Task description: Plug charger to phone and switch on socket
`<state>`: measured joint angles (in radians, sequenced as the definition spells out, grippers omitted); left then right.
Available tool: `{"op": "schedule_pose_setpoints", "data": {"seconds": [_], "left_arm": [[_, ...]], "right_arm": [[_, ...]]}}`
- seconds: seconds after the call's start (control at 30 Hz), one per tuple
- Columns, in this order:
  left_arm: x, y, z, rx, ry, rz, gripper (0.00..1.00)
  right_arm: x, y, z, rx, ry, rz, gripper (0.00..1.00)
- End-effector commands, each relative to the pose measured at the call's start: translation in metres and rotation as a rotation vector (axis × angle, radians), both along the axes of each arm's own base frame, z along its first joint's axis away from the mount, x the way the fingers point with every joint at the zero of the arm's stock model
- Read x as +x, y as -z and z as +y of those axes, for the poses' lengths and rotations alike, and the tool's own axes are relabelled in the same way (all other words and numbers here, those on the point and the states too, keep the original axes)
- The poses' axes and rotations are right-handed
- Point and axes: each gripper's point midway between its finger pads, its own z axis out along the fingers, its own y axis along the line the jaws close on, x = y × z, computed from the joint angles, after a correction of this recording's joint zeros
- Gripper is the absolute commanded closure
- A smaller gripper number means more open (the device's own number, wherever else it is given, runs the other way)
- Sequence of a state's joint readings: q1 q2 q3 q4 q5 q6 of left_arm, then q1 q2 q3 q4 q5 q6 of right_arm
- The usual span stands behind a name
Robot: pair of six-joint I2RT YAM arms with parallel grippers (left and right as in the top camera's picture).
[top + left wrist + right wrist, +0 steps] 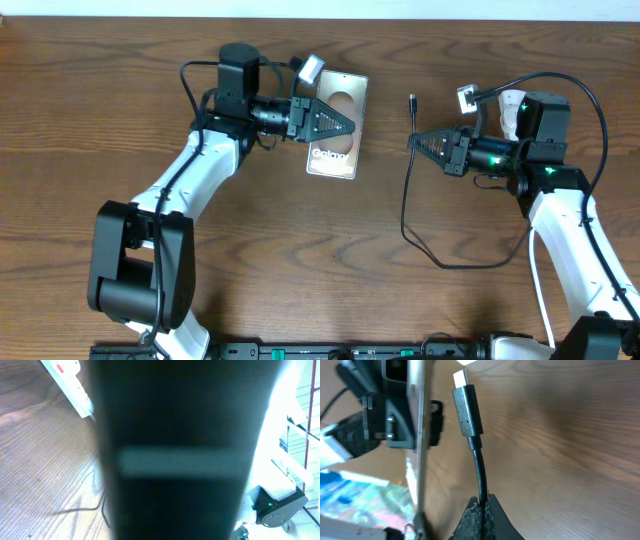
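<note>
White "Galaxy" lettering on the phone (pixel 345 150) screen

One table (pixel 300 260) carries everything. Two robot arms work at it: the left arm (pixel 190 175) and the right arm (pixel 565 230). Each ends in one gripper, which makes two: the left gripper (pixel 348 126) and the right gripper (pixel 413 143). There is one phone (pixel 345 90). There is one charger (pixel 404 215), a single black cable with one plug tip (pixel 466 410). One socket (pixel 72 387) shows (in the left wrist view and the overhead view). One red switch mark (pixel 60 368) can be counted on it, though the frame edge cuts the strip off, so it may carry more.
</note>
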<state>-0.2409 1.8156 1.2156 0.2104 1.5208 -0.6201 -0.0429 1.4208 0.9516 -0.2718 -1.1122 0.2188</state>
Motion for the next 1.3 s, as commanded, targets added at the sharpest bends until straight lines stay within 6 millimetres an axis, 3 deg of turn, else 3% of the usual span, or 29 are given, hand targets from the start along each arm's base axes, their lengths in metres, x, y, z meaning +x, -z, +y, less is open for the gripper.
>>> {"op": "schedule_pose_setpoints", "data": {"seconds": [0.0,0.2,0.8,1.13,1.27], "left_arm": [[-0.007,-0.018,0.000,-0.024,0.023,-0.069,0.93],[-0.022,-0.018,-0.019,-0.026,0.079,-0.069,0.92],[-0.069,-0.017,-0.068,-0.027,0.228,-0.068,0.92],[-0.075,-0.017,-0.073,-0.027,0.246,-0.068,0.93],[-0.075,-0.017,-0.073,-0.027,0.246,-0.068,0.93]], "right_arm": [[-0.011,-0.015,0.007,0.082,-0.078,-0.004,0.99],[-0.020,-0.046,0.015,0.169,-0.207,-0.148,0.99],[-0.034,-0.048,0.044,0.175,-0.299,-0.159,0.99],[-0.031,-0.047,0.044,0.164,-0.284,-0.158,0.99],[-0.029,-0.044,0.044,0.153,-0.268,-0.152,0.89]]}}
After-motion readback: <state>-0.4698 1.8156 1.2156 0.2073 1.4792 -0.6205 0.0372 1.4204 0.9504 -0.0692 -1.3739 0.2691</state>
